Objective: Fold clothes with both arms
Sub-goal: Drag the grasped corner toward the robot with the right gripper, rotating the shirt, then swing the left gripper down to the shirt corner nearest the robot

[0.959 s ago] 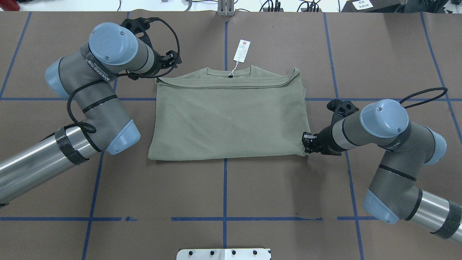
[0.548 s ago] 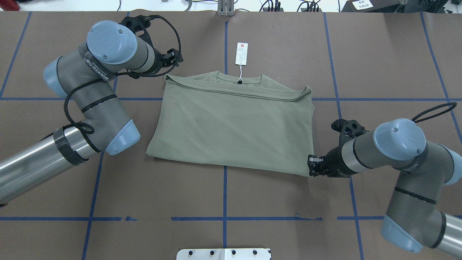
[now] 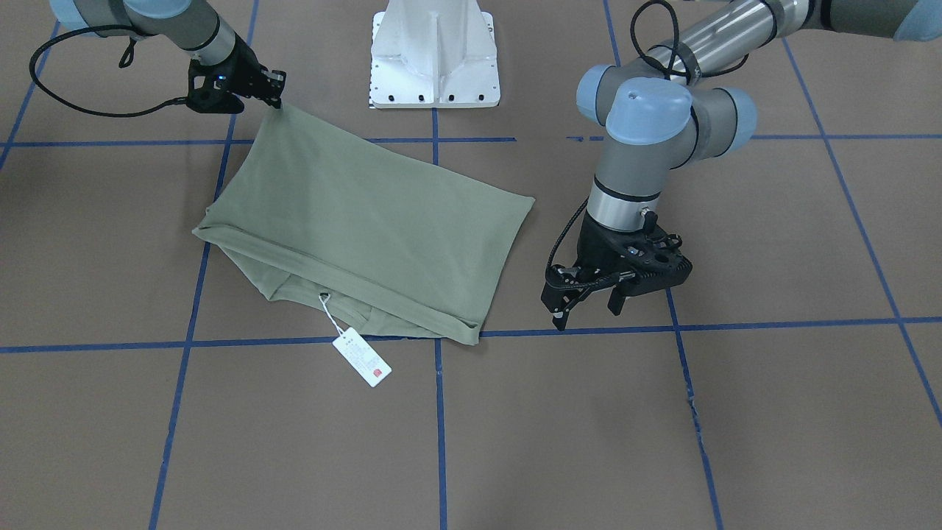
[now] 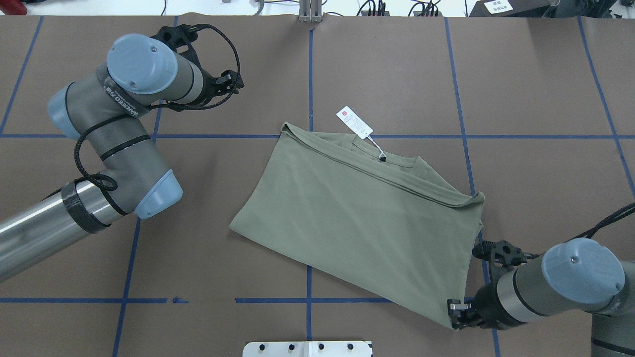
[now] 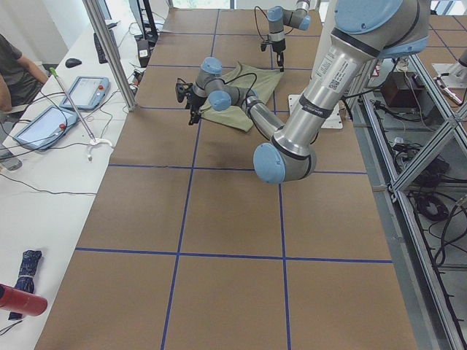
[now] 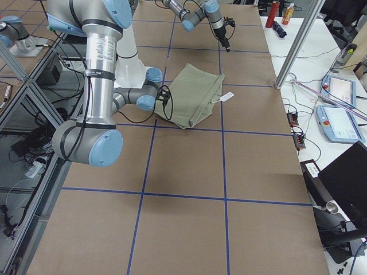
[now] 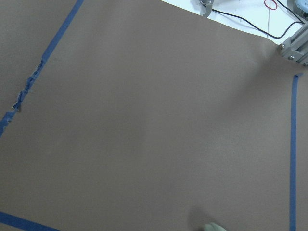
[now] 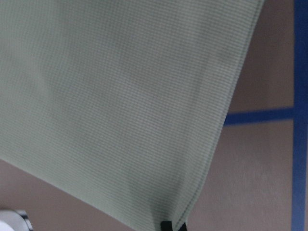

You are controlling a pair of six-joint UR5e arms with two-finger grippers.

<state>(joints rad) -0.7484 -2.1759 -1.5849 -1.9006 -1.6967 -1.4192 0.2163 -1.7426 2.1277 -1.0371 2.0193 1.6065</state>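
The sage-green shirt [image 4: 362, 218] lies folded and turned at an angle on the brown table, collar and white hang tag [image 4: 354, 122] on its far side. My right gripper [image 4: 454, 317] is shut on the shirt's near right corner, by the table's near edge. In the front view it [image 3: 278, 94] pinches that corner of the shirt [image 3: 368, 228]; the right wrist view shows the fabric [image 8: 120, 110] running into the jaws. My left gripper [image 4: 237, 84] is open and empty at the far left, well clear of the shirt; the front view shows it [image 3: 589, 313] with fingers spread, pointing down.
The white pedestal base [image 3: 434, 59] stands at the robot's edge, close to the held corner. Blue tape lines [image 4: 309, 74] cross the table. The left wrist view shows bare table [image 7: 154, 120]. An operator's bench with tablets [image 5: 44, 124] runs along the far side.
My right gripper has pulled the shirt's corner toward the robot and to the right, swinging the whole shirt round and away from the left gripper. The left arm has barely moved.
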